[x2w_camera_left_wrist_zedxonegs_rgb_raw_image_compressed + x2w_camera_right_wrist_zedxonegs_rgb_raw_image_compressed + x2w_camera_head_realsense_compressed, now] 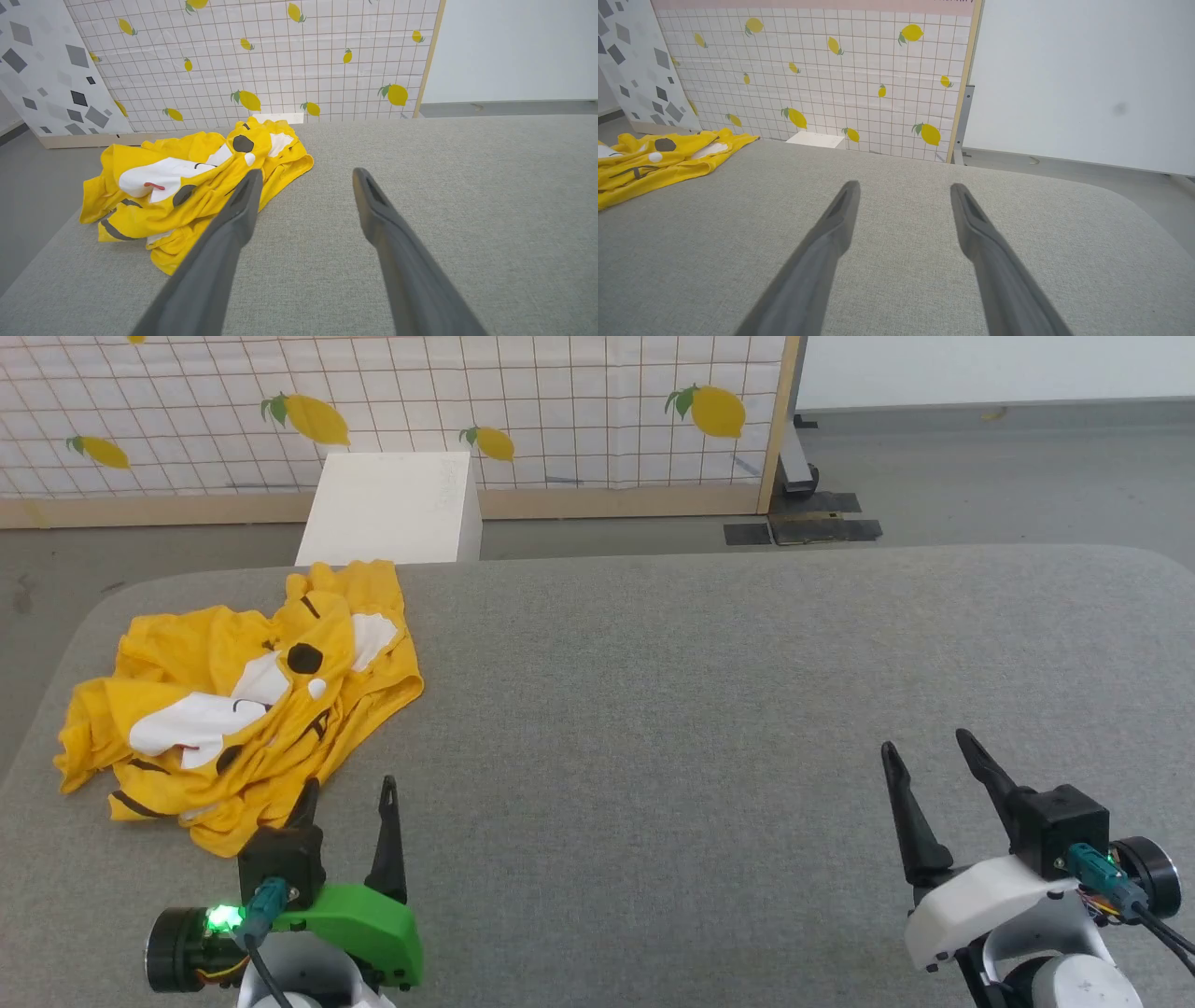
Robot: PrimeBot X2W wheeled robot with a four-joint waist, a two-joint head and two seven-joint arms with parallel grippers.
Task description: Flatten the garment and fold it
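Shell of the left gripper green, small green light glowing, fingers black. Shell of the right gripper white, fingers black too. Under both, the surface is plain light grey weave. Just ahead-left of the left fingers, the garment: bright yellow, white patches, black dots, black stripes, one small red mark. Well beyond the fingertips, a plain white box. Behind it the backdrop: white, thin brown grid, yellow lemons with green leaves, tan wood frame. Grey floor.
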